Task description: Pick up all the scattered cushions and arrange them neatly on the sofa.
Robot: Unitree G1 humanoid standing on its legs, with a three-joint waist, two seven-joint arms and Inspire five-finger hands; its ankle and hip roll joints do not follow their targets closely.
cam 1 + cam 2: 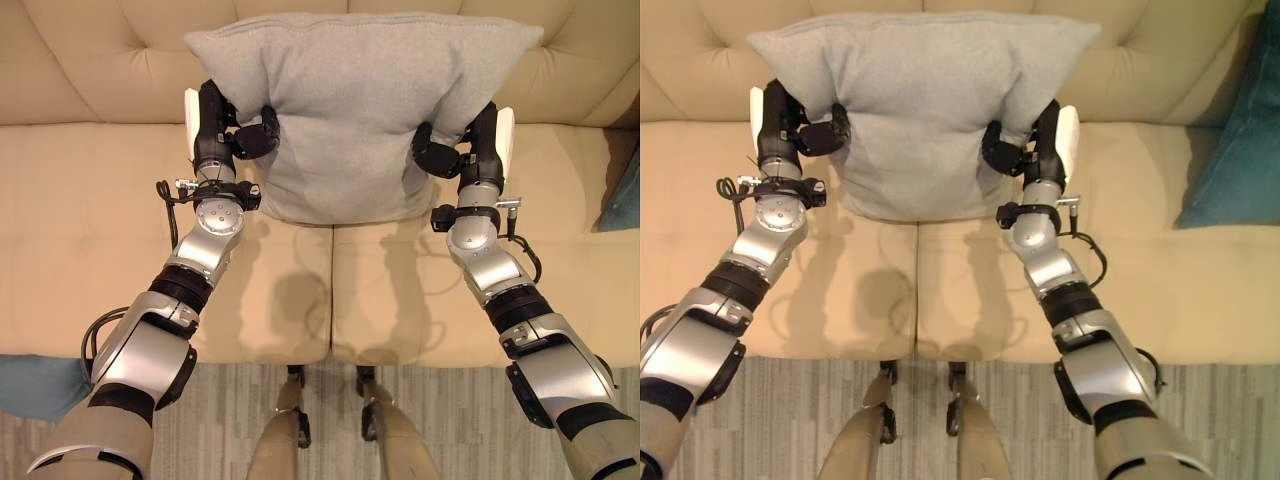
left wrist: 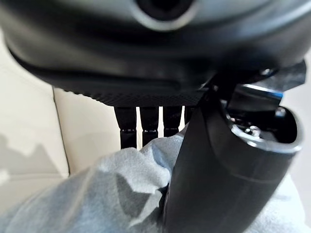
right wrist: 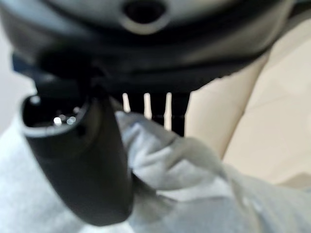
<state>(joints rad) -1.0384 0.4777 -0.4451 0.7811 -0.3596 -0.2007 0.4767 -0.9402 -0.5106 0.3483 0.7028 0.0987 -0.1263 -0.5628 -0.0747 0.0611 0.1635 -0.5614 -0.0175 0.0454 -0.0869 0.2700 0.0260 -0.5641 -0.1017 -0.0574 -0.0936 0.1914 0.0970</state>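
One grey cushion (image 1: 350, 110) is being held upright at the top centre of the head frames, its lower edge hanging above the seat of the beige sofa (image 1: 100, 250) over the seam between the two seat pads and its upper part in front of the tufted backrest. Both hands are gripping it, one at each side. The left hand (image 1: 225, 130), at the upper left of the frame, is pinching the cushion's left edge, with the thumb curling onto the front face and the fingers (image 2: 148, 121) running behind the fabric, as the left wrist view is showing. The right hand (image 1: 470, 145), at the upper right, is clasping the opposite edge the same way, its thumb pressing on the front and its fingers (image 3: 177, 114) passing behind a bunched fold of grey cloth. A second cushion, the teal cushion (image 1: 1240, 130), is leaning on the sofa at the right edge of the right eye frame, well apart from the grey one. A blue cloth item (image 1: 35, 385) is showing at the lower left of the left eye frame below the seat front, over the striped grey rug (image 1: 450, 420); whether it is a third cushion cannot be told. No writing or label is showing legibly on any cushion.
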